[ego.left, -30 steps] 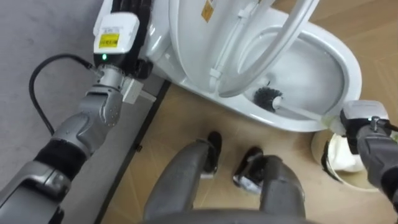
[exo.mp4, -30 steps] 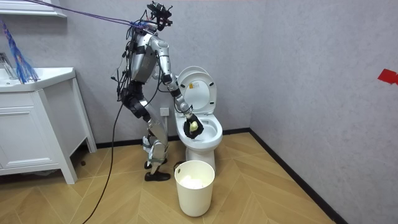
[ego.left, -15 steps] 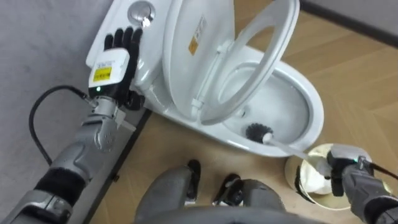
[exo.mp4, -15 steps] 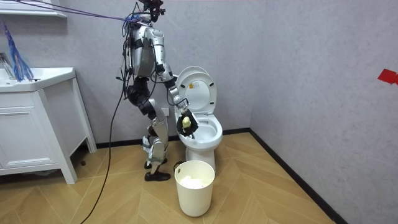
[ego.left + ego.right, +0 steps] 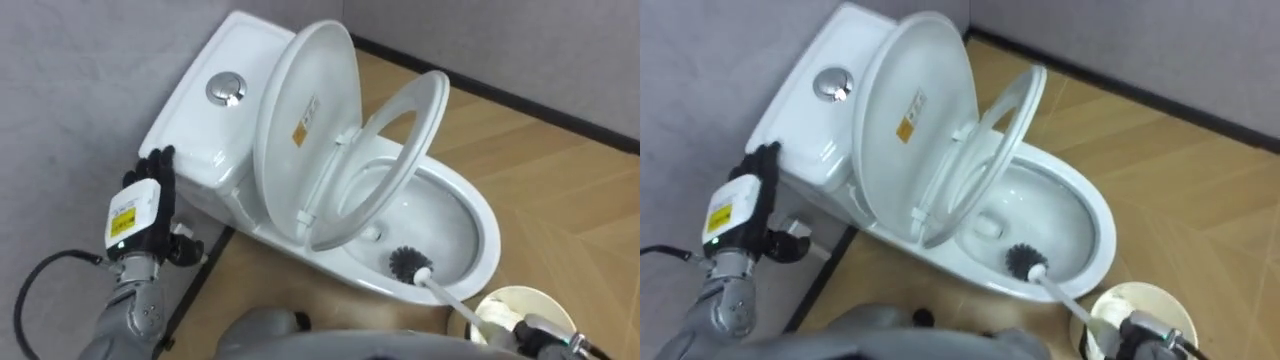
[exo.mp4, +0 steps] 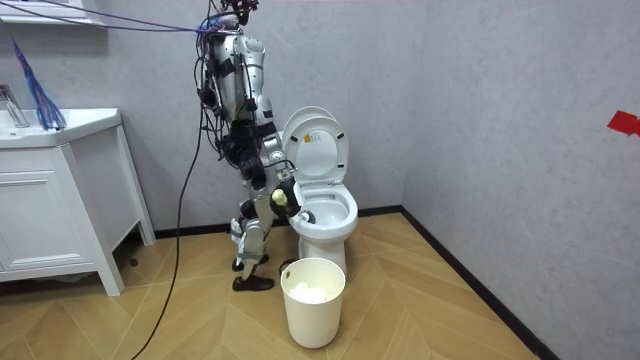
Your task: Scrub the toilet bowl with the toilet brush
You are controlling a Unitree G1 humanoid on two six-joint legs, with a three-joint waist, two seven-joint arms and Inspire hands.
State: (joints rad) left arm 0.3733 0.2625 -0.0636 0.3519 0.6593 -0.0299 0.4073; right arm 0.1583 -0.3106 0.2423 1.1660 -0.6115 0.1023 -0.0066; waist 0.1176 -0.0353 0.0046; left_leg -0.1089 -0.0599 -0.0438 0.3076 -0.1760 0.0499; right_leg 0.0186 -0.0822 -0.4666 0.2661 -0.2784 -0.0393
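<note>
While the brush head (image 5: 410,263) sits low inside the bowl (image 5: 492,240), against the wall nearest me, its pale handle (image 5: 445,297) slants up over the rim toward my right hand (image 5: 545,328) at the lower right. Whether that hand is closed round the handle I cannot tell, since so little of it shows. Lid (image 5: 300,120) and seat (image 5: 430,105) both stand raised, so the bowl is open for work. I judge the scrubbing to be under way rather than finished. The bristles are on one patch near the front. The far wall, the sides and the underside of the rim are yet to be gone round, and then the brush must be lifted out and put away. My left hand (image 5: 140,210) hangs idle just beside the cistern (image 5: 200,130), fingers straight and relaxed, holding nothing. A white bin (image 6: 313,300) stands on the floor in front of the toilet.
</note>
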